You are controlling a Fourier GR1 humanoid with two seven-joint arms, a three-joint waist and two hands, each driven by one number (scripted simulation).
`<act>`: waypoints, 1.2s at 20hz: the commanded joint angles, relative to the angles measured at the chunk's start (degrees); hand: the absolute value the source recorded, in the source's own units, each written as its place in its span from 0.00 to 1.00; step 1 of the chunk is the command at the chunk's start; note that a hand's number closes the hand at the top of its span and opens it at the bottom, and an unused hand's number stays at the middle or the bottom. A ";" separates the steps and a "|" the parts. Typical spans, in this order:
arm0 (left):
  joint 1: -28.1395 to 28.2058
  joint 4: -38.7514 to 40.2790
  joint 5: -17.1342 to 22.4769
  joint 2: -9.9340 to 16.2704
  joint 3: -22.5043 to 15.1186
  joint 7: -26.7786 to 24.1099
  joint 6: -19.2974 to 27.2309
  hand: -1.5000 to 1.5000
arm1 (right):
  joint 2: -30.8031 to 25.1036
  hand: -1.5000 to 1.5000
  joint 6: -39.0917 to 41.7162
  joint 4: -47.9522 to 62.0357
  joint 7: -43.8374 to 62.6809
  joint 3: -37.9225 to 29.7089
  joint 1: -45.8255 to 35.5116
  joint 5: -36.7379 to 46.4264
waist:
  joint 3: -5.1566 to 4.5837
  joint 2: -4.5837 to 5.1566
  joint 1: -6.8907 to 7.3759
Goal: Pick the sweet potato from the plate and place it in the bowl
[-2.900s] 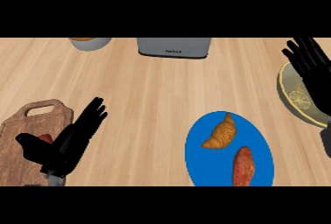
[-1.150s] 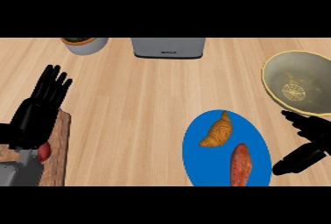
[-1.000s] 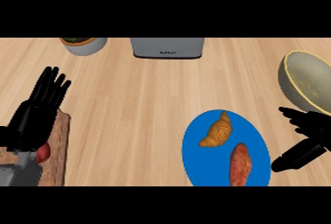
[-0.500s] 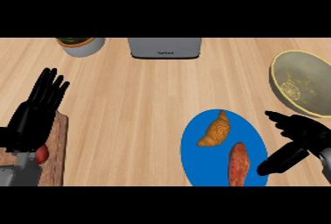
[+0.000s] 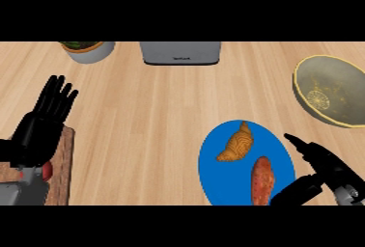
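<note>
Sweet potato (image 5: 261,180) lies lower right on the blue plate (image 5: 217,190), right hand (image 5: 324,171) open beside it, and a sideways nudge could roll it off.

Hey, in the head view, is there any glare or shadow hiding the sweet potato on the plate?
Head view: even lighting, no glare; the sweet potato shows plainly on the blue plate, unshadowed, with the right hand beside it, not covering it.

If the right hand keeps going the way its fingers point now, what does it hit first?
Probably the sweet potato: the right hand is open beside the blue plate, thumb reaching toward the potato. Its height above the plate is unclear.
</note>
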 commanded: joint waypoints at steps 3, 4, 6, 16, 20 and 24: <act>-1.64 0.18 -1.58 -1.17 0.19 1.33 0.47 0.50 | 3.97 0.00 -2.59 1.59 3.31 1.89 3.03 8.17 | 0.04 0.08 0.09; -0.97 0.07 -0.69 -0.16 1.33 1.29 -1.10 0.50 | 6.37 0.00 -4.70 -0.16 5.39 3.49 3.17 10.14 | 0.03 0.05 0.14; -1.36 1.55 -1.30 -0.62 1.79 0.38 -1.57 0.50 | 7.74 0.00 -3.74 4.02 0.86 3.49 4.10 12.13 | 0.03 0.12 0.12; 0.57 2.08 -3.36 -3.43 1.41 -2.31 -3.07 0.50 | 11.78 0.00 0.48 6.99 4.92 3.14 1.31 11.91 | 0.01 0.12 0.22; -0.48 2.75 -2.99 -2.04 3.74 -1.40 -4.41 0.50 | 13.47 0.00 2.22 13.56 1.03 1.33 -0.09 12.41 | 0.03 0.15 0.36; 0.10 -1.81 -3.14 -2.97 2.90 2.49 -2.46 0.50 | 10.47 1.00 7.27 15.61 -6.00 2.01 0.49 13.30 | 0.06 0.11 0.50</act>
